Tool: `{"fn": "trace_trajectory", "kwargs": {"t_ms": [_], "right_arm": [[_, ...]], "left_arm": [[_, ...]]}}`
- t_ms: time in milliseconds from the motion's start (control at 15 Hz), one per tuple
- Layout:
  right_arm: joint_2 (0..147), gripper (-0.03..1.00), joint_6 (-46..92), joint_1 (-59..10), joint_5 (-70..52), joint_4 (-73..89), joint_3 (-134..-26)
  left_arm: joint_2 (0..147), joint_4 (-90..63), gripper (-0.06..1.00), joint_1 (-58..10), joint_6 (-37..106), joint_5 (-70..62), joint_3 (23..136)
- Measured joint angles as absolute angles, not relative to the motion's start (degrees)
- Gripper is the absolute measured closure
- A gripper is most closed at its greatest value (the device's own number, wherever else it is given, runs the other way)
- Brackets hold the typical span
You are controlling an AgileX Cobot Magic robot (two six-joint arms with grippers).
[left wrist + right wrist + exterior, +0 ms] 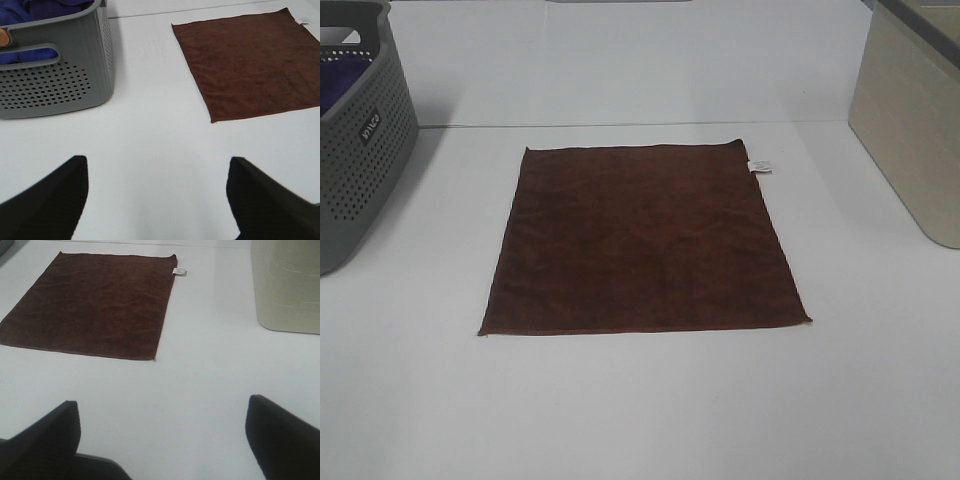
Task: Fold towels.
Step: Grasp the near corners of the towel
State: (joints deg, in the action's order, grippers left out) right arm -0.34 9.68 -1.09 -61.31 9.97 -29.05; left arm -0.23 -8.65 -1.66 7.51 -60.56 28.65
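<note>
A dark reddish-brown square towel [642,238] lies flat and unfolded in the middle of the white table. A small white tag [759,166] sticks out at its far right corner. The towel also shows in the left wrist view [252,62] and in the right wrist view [92,302]. Neither arm shows in the high view. My left gripper [157,192] is open and empty over bare table, on the near left side of the towel. My right gripper [162,437] is open and empty over bare table, on the near right side of the towel.
A grey perforated basket [360,150] stands at the far left with purple cloth [47,7] inside it. A beige bin [910,130] stands at the far right. The white table [640,410] is bare between the towel and its front edge.
</note>
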Motion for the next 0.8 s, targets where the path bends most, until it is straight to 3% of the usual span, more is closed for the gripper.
{"fn": "trace_trajectory", "kwargs": {"t_ms": [267, 400, 800], "right_arm": [[0.9, 0.15, 8.3, -1.1, -55.7, 10.0, -29.6], [4.7, 0.18, 6.7, -1.1, -44.9, 10.0, -29.9], [30.3, 0.25, 3.4, -1.1, -25.9, 10.5, -30.3]], "left_arm": [[1.2, -11.6, 0.21, -1.7, 7.5, -51.6, 29.9], [4.0, -14.7, 0.21, -1.7, 7.5, -43.8, 29.9], [25.8, -24.5, 0.21, -1.7, 7.5, -28.5, 28.5]]}}
